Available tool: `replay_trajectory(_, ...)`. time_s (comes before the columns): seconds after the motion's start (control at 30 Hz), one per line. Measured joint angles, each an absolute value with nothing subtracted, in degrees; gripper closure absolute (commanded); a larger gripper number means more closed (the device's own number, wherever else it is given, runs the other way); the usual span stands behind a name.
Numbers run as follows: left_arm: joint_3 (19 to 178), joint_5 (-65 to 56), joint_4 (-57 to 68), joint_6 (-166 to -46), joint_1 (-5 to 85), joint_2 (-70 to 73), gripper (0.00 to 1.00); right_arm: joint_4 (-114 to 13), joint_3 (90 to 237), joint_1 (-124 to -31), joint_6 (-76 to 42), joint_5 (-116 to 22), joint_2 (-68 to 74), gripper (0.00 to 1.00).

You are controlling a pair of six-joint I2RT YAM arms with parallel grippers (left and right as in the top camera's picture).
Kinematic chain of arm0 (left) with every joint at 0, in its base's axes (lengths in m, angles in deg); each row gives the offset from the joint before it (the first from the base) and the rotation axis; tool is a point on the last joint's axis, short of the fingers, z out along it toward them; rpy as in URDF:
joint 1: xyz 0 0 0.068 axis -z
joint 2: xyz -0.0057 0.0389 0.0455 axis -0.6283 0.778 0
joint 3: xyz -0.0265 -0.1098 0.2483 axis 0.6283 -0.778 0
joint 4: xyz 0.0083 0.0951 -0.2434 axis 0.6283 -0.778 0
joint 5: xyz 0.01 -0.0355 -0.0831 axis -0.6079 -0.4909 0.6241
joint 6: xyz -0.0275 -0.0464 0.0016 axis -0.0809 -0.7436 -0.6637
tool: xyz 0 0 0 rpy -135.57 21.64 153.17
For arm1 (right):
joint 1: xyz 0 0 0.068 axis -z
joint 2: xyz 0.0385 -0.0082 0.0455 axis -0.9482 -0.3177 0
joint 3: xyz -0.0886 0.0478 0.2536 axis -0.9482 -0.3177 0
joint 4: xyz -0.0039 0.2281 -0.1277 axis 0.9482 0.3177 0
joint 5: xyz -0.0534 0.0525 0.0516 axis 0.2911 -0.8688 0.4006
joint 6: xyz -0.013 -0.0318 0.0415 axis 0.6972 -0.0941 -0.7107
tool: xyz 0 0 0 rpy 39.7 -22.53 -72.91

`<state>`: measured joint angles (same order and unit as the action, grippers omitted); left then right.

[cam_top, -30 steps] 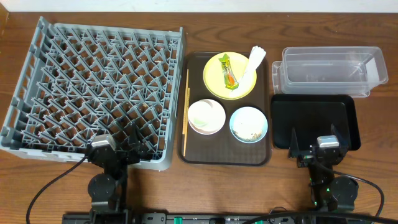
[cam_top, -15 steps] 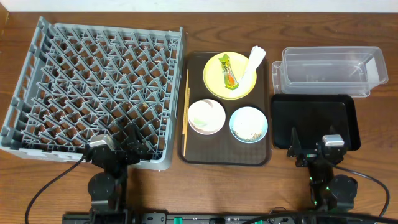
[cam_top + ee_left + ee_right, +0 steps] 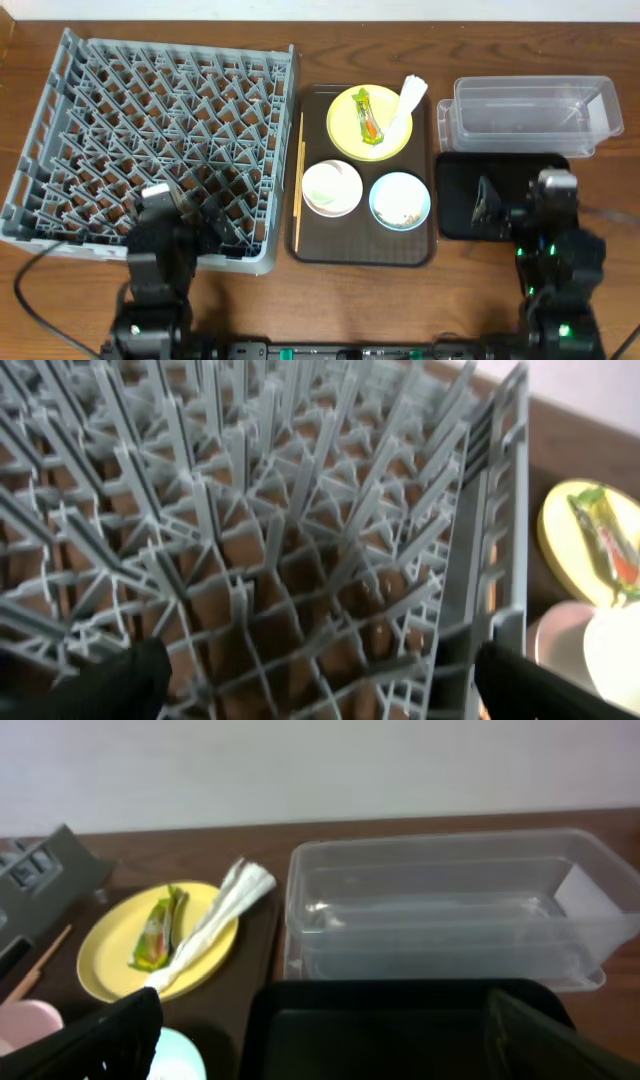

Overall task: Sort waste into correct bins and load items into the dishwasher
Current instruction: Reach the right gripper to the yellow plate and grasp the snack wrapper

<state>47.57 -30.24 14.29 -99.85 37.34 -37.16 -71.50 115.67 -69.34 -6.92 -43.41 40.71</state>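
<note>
The grey dishwasher rack (image 3: pixel 150 130) fills the left of the table. On the brown tray (image 3: pixel 425 250) a yellow plate (image 3: pixel 350 140) carries a green-and-orange wrapper (image 3: pixel 368 120) and a white napkin (image 3: pixel 405 100). Below it stand a white bowl (image 3: pixel 332 187) and a light-blue bowl (image 3: pixel 400 200) holding food scraps, with chopsticks (image 3: pixel 299 180) along the tray's left edge. My left gripper (image 3: pixel 205 213) hangs open over the rack's front right part (image 3: pixel 280 510). My right gripper (image 3: pixel 510 200) is open above the black bin tray (image 3: pixel 400 1020), facing the clear tub (image 3: pixel 450 910).
The clear tub (image 3: pixel 530 110) sits at the back right, directly behind the black tray (image 3: pixel 455 180). The rack's right wall (image 3: pixel 495 510) stands between my left gripper and the plate (image 3: pixel 570 530). Bare wooden table runs along the front edge.
The right arm has lifted and reached forward. The left gripper sits over the rack's front edge, the right one over the black tray. Both stay open.
</note>
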Motion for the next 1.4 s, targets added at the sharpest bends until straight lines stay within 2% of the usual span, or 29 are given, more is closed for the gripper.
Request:
replay_trajectory(0.1,54.2,-30.0,8.4,-99.9,37.3,-30.8,0.01,-67.0,122.6,-69.3,-7.1,-43.7,31.9,0.01)
replay_trajectory(0.2,61.5,-29.6,0.6,-99.9,37.3,-24.6,0.01,-56.5,132.3,-69.3,-7.1,-44.6,21.7,0.01)
replay_trajectory(0.33,65.2,-29.2,-1.8,-99.9,37.3,-21.6,0.01,-48.5,141.4,-69.3,-5.9,-45.2,13.0,0.01)
replay_trajectory(0.67,65.3,-29.2,-3.1,-99.9,37.3,-21.5,0.0,-47.5,143.8,-69.3,-5.7,-51.6,10.5,0.01)
replay_trajectory(0.83,65.3,-29.2,-3.5,-99.9,37.3,-21.5,0.02,-51.5,143.8,-70.0,-5.8,-57.3,10.3,0.01)
replay_trajectory(1.03,65.3,-29.2,-3.5,-99.9,37.3,-21.5,0.02,-51.0,145.6,-78.0,-5.8,-56.2,5.7,0.01)
replay_trajectory(1.4,65.3,-29.1,-3.6,-99.9,37.3,-21.5,0.02,-42.1,173.7,-86.7,-4.9,-51.0,-16.1,0.01)
